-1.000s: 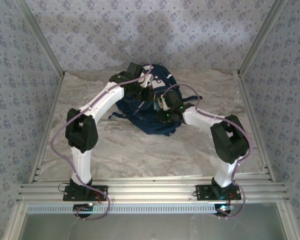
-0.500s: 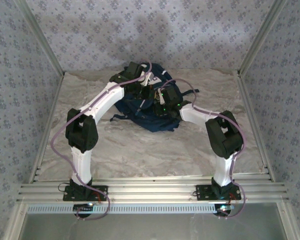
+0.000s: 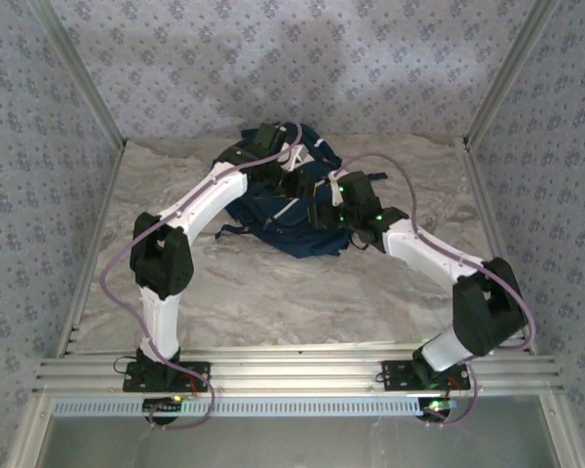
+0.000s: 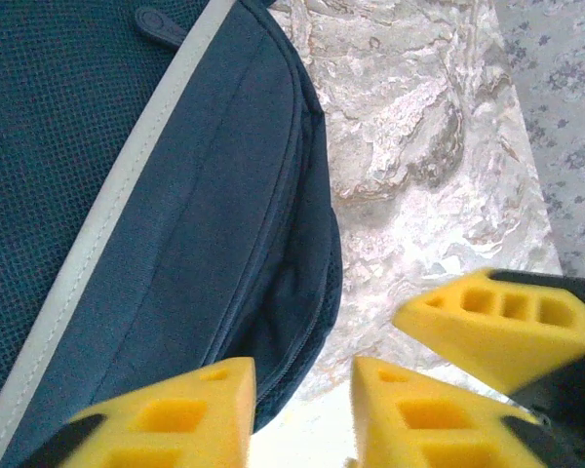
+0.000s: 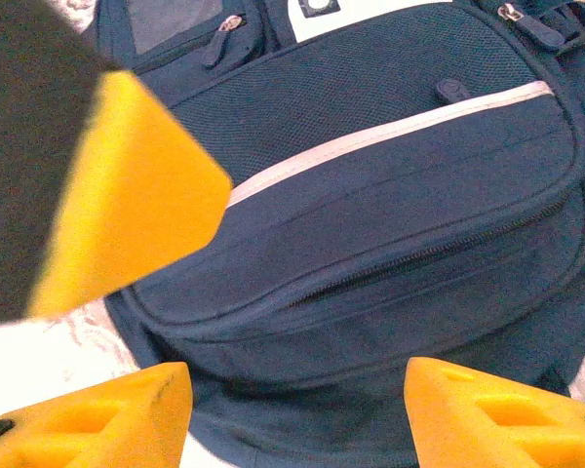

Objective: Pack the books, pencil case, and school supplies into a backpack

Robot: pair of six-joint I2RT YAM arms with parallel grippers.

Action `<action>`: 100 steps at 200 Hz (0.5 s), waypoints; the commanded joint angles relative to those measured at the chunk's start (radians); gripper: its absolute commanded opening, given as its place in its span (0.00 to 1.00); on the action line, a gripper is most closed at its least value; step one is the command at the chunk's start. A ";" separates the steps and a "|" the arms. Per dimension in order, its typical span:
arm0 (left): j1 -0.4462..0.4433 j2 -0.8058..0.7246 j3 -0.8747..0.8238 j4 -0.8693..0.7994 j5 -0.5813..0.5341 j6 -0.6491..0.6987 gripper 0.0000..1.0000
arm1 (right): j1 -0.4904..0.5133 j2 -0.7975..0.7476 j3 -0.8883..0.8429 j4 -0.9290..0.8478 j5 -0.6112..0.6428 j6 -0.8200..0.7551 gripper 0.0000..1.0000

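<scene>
Backpack (image 5: 390, 195) looks soft, floppy, prob. light; best pinched at zip-flap edge or strap. Left pincer (image 4: 302, 390) & right pincer (image 5: 299, 385) both spread, empty.

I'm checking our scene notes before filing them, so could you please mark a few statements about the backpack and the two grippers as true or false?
1. The backpack lies on the table. True.
2. The backpack is red. False: it is navy blue with a pale stripe.
3. The right gripper is open, with nothing between its fingers. True.
4. The zip on the front pocket gapes wide open. False: it looks shut along its length.
5. The left gripper is clamped on a strap. False: its fingers stand apart with nothing between them, beside the backpack's edge.
</scene>
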 commanded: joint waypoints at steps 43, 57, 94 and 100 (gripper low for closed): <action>0.060 -0.157 -0.111 0.059 -0.155 -0.029 0.50 | 0.203 0.047 0.005 -0.040 0.218 0.349 0.62; 0.104 -0.199 -0.199 0.121 -0.149 -0.072 0.50 | 0.238 0.104 0.037 -0.031 0.247 0.428 0.62; 0.224 -0.266 -0.409 0.275 -0.126 -0.143 0.51 | 0.299 0.247 0.128 0.018 0.275 0.572 0.61; 0.240 -0.269 -0.431 0.294 -0.125 -0.145 0.51 | 0.306 0.269 0.152 0.020 0.274 0.584 0.61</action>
